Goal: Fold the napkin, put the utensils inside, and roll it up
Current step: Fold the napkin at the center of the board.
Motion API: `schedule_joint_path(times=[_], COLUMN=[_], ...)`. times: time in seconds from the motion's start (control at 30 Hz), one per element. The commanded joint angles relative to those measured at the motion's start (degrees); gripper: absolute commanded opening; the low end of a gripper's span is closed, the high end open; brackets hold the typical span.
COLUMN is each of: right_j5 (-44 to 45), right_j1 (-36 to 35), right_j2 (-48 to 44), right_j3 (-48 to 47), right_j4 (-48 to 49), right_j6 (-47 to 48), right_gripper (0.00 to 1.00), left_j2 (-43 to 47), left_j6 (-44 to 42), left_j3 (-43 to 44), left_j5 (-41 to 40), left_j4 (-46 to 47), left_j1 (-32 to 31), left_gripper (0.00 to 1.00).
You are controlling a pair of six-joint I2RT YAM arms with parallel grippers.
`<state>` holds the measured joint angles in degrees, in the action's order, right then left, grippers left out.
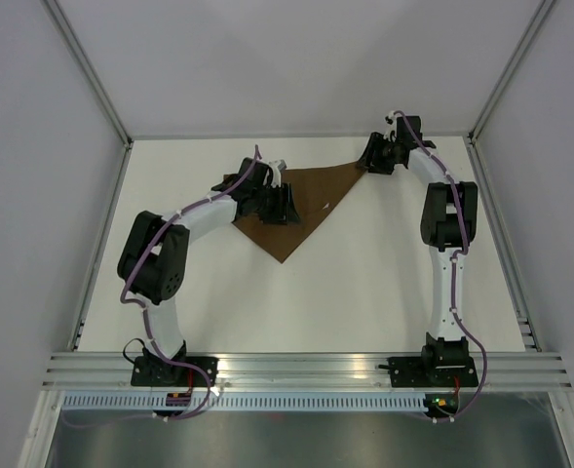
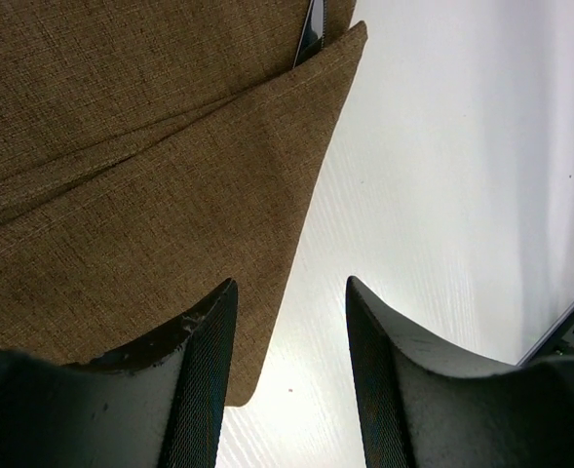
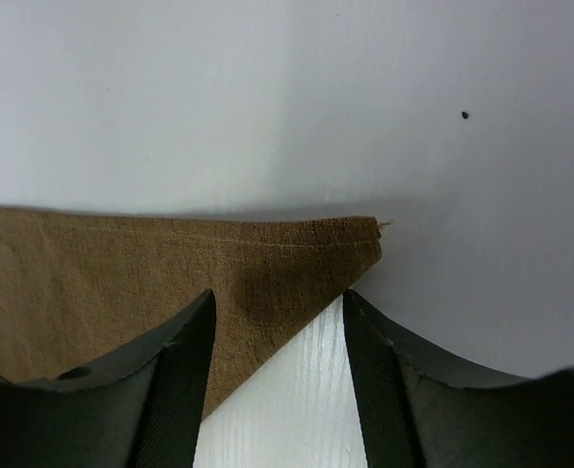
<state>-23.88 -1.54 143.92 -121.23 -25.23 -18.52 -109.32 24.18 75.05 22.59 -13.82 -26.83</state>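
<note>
A plain dark brown square fabric napkin point(image 1: 306, 195) lies folded into a triangle on the far middle of the white worktop point(image 1: 364, 292). Its long edge runs toward the far right and one point faces the arms' bases. In the top view the left arm reaches over the napkin's left part, while the right arm bends in to the napkin's far right corner. The left fingers point(image 2: 174, 390) stand apart with nothing between them. In the left wrist view, one finger hangs over the cloth just beside a rounded napkin corner. The other finger is over bare worktop, and the napkin's edge runs up and away through the gap between them. An upper layer of cloth lies folded across the lower one, its slanting crease crossing the view. The right fingers point(image 3: 170, 390) are also apart and grip nothing. The napkin's pointed corner lies just ahead of them. One finger is above the cloth, and the other is beside the cloth's slanting edge, over the worktop. Whether either pair touches the fabric cannot be told.
</note>
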Motion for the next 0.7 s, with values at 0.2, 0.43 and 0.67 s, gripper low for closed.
schedule_joint_path(times=[0.2,0.43,0.67], right_j5=[-2.5,-3.5,-3.9], right_j1=[1.0,1.0,1.0], right_j2=[2.2,1.1,-1.6], right_j3=[2.2,3.6,6.5], right_j4=[4.8,7.8,11.4], right_j6=[-7.7,-8.5,-8.6], right_gripper=[0.42,0.18,0.11], left_j2=[5.2,6.9,9.0], left_j6=[0.4,0.2,0.1], left_j3=[0.1,0.4,-0.1], left_j5=[-2.0,-2.3,-2.5], left_j4=[-1.8,-2.5,-3.0], left_j1=[-0.2,-0.2,-0.2], left_gripper=[0.53,0.53,0.53])
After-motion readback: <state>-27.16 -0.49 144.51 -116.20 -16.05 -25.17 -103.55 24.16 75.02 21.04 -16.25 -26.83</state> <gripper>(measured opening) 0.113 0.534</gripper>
